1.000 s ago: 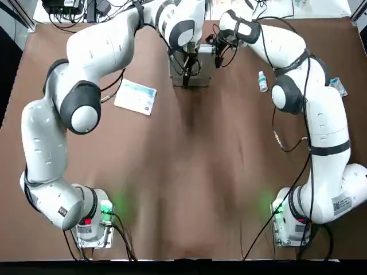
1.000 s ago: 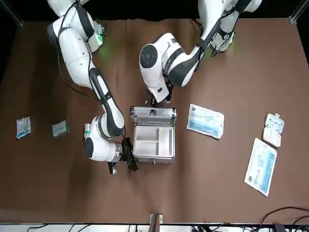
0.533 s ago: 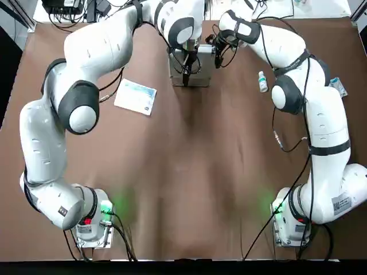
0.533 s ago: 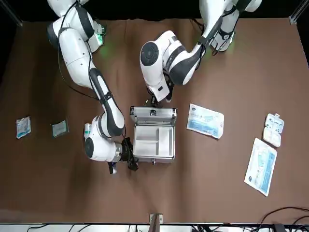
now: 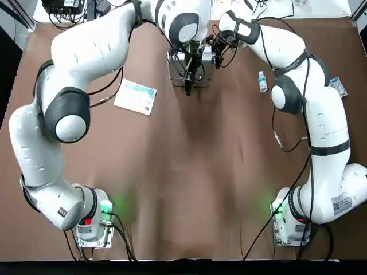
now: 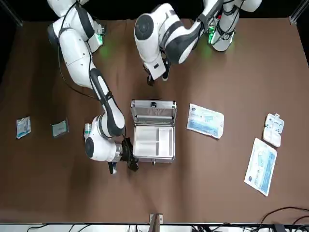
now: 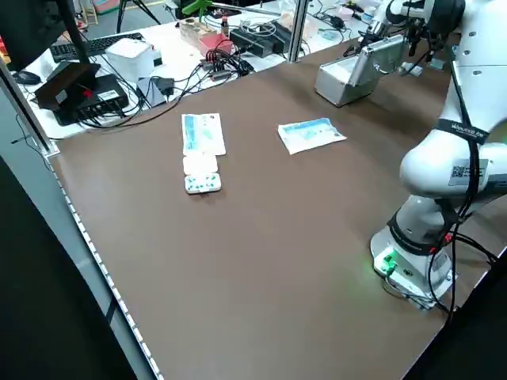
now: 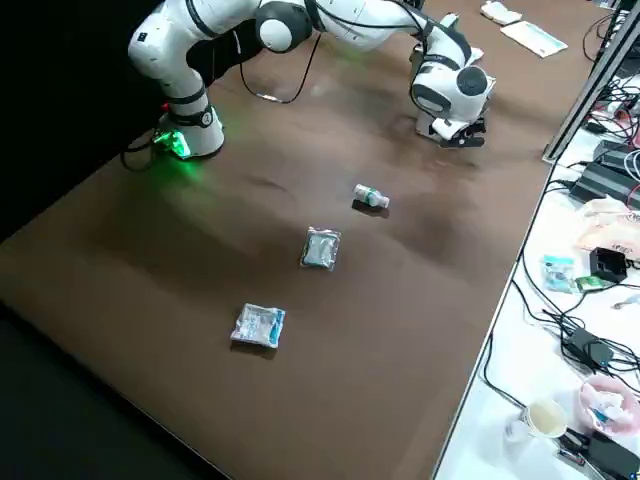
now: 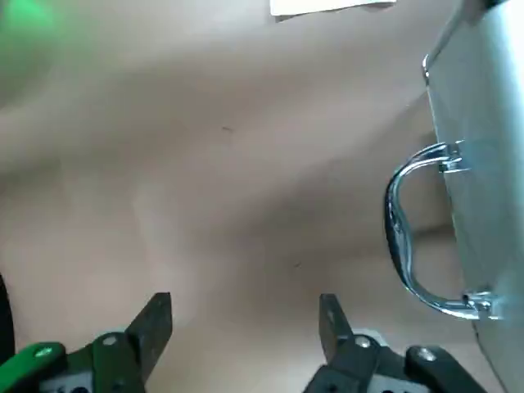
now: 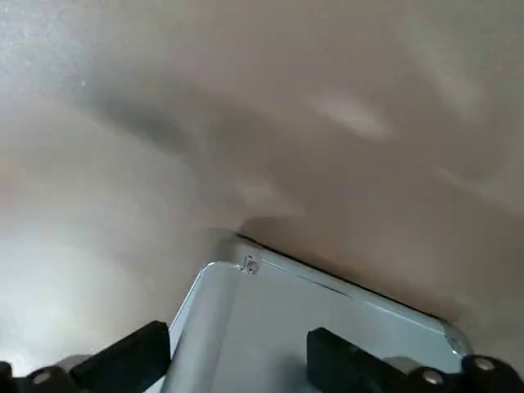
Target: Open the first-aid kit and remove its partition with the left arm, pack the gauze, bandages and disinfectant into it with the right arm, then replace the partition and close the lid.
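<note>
The silver first-aid kit [image 6: 153,158] stands open, its lid [image 6: 153,112] upright on the robot's side. A white partition [image 6: 154,140] with divider ridges lies inside. My left gripper [image 6: 157,79] hangs open and empty, off the lid and closer to the robot. In the left wrist view the lid's wire handle [image 9: 401,237] is beside the gripper [image 9: 244,315]. My right gripper [image 6: 126,157] is open at the kit's corner [image 10: 246,266], straddling its edge. The disinfectant [image 5: 262,81] lies beside the right arm. Two small packets [image 8: 320,248] [image 8: 259,326] lie further out.
A flat blue-printed packet [image 6: 205,121] lies on the kit's other side. A long packet [image 6: 261,166] and a white blister box [image 6: 273,129] lie further that way. Cables and gear crowd the bench [image 7: 158,63] past the table's far edge.
My left gripper has let go of the lid's handle and drawn back toward the robot. The lid now leans further open. The right gripper has stayed at the kit's corner.
</note>
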Tool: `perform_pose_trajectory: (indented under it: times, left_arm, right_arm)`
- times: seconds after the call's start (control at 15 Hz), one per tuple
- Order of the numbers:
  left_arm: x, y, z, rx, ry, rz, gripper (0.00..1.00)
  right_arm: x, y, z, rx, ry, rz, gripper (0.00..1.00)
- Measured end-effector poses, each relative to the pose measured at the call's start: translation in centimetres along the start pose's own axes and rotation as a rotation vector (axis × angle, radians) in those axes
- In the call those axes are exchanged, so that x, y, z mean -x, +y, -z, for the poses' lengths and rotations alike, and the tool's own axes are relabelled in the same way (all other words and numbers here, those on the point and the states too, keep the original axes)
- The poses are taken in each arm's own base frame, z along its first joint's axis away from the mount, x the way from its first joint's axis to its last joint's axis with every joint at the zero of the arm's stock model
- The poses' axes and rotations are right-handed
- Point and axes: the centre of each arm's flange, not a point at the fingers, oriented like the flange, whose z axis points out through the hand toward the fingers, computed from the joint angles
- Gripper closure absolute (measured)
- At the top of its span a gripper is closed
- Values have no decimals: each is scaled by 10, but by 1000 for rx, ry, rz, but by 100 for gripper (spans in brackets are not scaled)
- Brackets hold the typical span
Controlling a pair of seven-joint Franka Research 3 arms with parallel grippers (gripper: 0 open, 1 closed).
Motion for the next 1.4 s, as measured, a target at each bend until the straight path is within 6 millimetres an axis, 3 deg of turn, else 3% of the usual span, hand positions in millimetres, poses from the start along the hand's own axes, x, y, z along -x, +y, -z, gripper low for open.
perform_pose_trajectory:
  times: [0.33, 0.6, 0.67, 0.8, 1.13, 1.4]
  left_arm:
    - [-4, -4, 10, 0, -12, 2, 19]
    - [-19, -15, 47, 43, -17, -53, 17]
    - [-35, -19, 66, 56, -11, -92, 9]
    - [-54, -16, 80, 72, -12, -130, 0]
    - [-114, -2, 113, 117, -13, -278, 0]
    - [-139, 0, 120, 97, 7, -372, 0]
  right_arm:
    - [0, 0, 0, 0, 0, 0, 19]
    - [0, 0, 0, 0, -1, -1, 19]
    - [0, 0, 0, 0, -1, -1, 19]
    - [0, 0, 0, 0, -1, -1, 19]
    - [-1, 0, 1, 0, -3, -2, 18]
    - [-2, 0, 3, 2, -11, -7, 18]
